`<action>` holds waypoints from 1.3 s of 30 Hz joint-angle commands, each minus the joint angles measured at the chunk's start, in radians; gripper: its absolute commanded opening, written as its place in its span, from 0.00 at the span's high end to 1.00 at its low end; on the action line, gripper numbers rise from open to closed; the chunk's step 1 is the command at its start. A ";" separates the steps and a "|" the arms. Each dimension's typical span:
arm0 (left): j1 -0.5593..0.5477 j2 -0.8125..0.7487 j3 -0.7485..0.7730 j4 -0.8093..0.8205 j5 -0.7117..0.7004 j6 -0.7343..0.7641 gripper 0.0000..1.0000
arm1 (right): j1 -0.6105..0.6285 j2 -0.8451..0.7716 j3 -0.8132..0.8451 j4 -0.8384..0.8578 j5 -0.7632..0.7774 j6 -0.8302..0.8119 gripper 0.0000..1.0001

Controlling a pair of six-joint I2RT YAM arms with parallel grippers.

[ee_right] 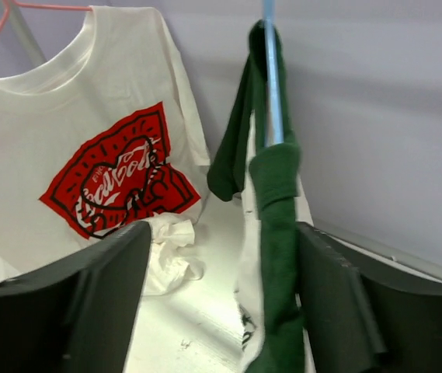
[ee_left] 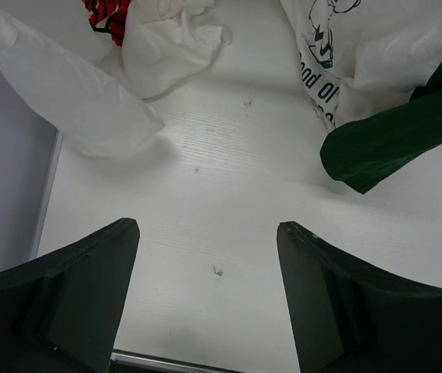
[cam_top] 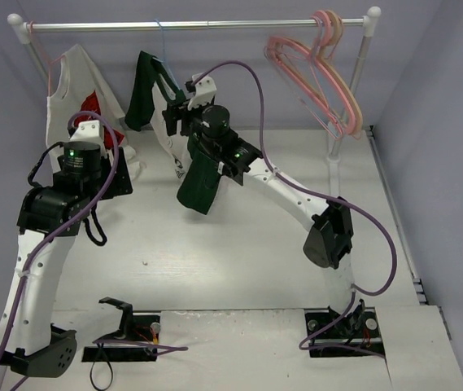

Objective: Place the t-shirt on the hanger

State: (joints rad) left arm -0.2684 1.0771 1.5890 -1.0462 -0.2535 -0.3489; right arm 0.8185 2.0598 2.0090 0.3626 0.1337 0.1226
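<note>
T-shirt: dark green, hung bunched on the light-blue hanger, upper centre of the top view. The hanger's hook is over the rail. The cloth is gathered in a narrow drape along the blue wire, not spread across it. One green fold falls toward the left of the frame, and a longer one drops toward the bench. A whitish panel with dark green lettering shows between the folds. In the left wrist view it sits at upper right, with a green fold just below it. Cannot tell whether the lower end touches the bench.

Right jaws: raised to the t-shirt, just right of it in the top view. The fingers stand well apart. A green strip hangs in the gap, close against the right-hand finger in the frame. It is not pinched, and nothing is held.

Left jaws: spread wide above bare bench, left of centre in the top view, with nothing between the fingers.

White shirt with red print: hangs at the upper left end of the rail, its hem crumpled on the bench.

Pink hangers: clustered at the upper right end of the rail, well apart from the t-shirt.
</note>
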 commanded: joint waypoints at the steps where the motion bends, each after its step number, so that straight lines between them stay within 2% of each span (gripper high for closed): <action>1: 0.000 -0.011 0.029 0.015 -0.004 -0.004 0.28 | 0.018 -0.110 0.010 0.102 -0.003 -0.052 0.25; 3: 0.000 -0.016 0.031 0.009 -0.003 -0.002 0.27 | 0.018 -0.157 -0.001 0.081 -0.016 -0.073 0.17; 5: -0.002 -0.022 0.032 0.003 0.002 -0.002 0.27 | 0.016 -0.232 -0.038 0.075 -0.014 -0.103 0.12; 9: 0.000 -0.034 0.026 -0.009 0.010 0.002 0.27 | 0.011 -0.410 -0.229 0.024 0.009 -0.170 0.00; 15: -0.005 -0.072 -0.014 -0.023 0.013 0.021 0.27 | -0.004 -0.694 -0.452 -0.212 0.115 -0.232 0.00; 20: -0.023 -0.100 -0.046 -0.032 0.031 0.024 0.27 | -0.013 -0.917 -0.631 -0.422 0.228 -0.147 0.00; 25: -0.025 -0.146 -0.092 -0.015 0.065 0.033 0.27 | -0.012 -1.095 -0.722 -0.517 0.222 -0.068 0.00; 31: -0.025 -0.213 -0.175 0.038 0.045 0.034 0.27 | -0.012 -1.182 -0.748 -0.594 0.244 -0.081 0.00; 39: -0.025 -0.239 -0.189 0.020 0.039 0.034 0.27 | -0.012 -1.231 -0.720 -0.669 0.239 -0.080 0.00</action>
State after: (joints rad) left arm -0.2890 0.8433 1.3937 -1.0695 -0.2012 -0.3256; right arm 0.8059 0.8360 1.2583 -0.3237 0.3519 0.0299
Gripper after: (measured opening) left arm 0.727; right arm 0.999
